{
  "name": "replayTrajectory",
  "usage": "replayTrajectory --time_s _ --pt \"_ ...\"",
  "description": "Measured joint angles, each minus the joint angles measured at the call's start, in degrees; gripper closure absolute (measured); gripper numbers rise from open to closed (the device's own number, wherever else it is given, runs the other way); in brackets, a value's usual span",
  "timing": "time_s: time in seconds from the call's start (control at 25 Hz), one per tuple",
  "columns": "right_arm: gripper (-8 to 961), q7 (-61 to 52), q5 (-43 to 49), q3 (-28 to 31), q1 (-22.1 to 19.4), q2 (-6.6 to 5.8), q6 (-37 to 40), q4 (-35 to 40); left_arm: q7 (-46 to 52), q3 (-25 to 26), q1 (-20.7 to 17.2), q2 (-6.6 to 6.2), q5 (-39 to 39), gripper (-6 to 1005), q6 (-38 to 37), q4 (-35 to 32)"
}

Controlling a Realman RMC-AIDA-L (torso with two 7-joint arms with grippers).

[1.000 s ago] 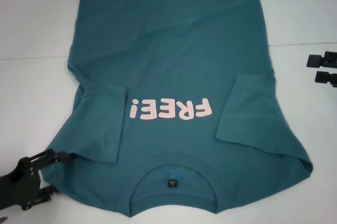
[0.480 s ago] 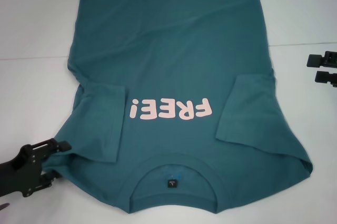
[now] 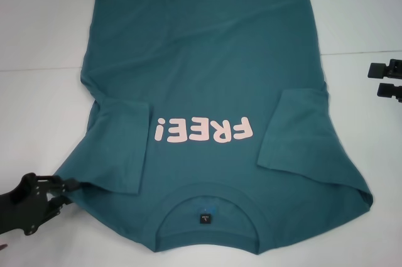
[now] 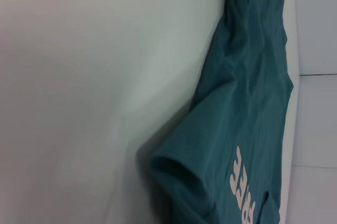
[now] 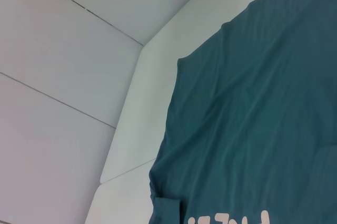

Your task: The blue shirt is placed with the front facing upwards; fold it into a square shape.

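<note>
The left gripper (image 3: 69,190) has slid back toward the near left corner since a second ago, its tips now just at the shirt's near left shoulder edge; whether the fingers (image 3: 72,184) pinch cloth I cannot tell. The blue shirt (image 3: 213,85) lies face up across the middle of the white surface (image 3: 38,41), collar (image 3: 207,217) nearest the robot, the pink "FREE!" print (image 3: 204,130) just beyond it, hem farthest. Both short sleeves are already turned inward over the body, probably to square the outline for folding. Farther off at the right edge the right gripper (image 3: 384,80) waits well clear of the cloth, fingers wide apart and empty. Seams cross the pale surface; nothing of the room shows beyond it.
</note>
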State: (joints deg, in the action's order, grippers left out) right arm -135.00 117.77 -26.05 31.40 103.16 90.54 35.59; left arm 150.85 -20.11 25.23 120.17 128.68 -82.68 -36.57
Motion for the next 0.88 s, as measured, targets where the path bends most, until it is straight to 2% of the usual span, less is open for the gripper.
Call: replayTrajectory --time_s 0.24,0.4,0.6,0.72,0.88 --pt "136 0.00 0.00 0.03 -0.06 -0.06 0.33 0.00 -1.02 -0.22 0.12 -0.04 0.09 753 -0.04 -0.04" --pt "137 0.00 0.07 0.04 -0.25 -0.07 0.64 0.00 -5.44 -0.27 0.45 -0.41 0.05 900 -1.32 -0.09" --pt "137 0.29 0.30 -0.26 -0.48 -0.18 1.58 0.00 -15.40 -0.39 1.17 -1.03 0.04 985 -3.65 -0.79" --pt "137 0.85 1.51 -0.69 -0.84 -0.63 2.38 0.00 -20.67 -0.82 1.42 -1.08 0.15 985 -3.83 -1.72" --pt "136 0.63 4.60 -0.76 -1.00 -1.06 2.88 0.04 -22.74 -0.86 1.69 -1.08 0.18 985 -3.84 -1.78"
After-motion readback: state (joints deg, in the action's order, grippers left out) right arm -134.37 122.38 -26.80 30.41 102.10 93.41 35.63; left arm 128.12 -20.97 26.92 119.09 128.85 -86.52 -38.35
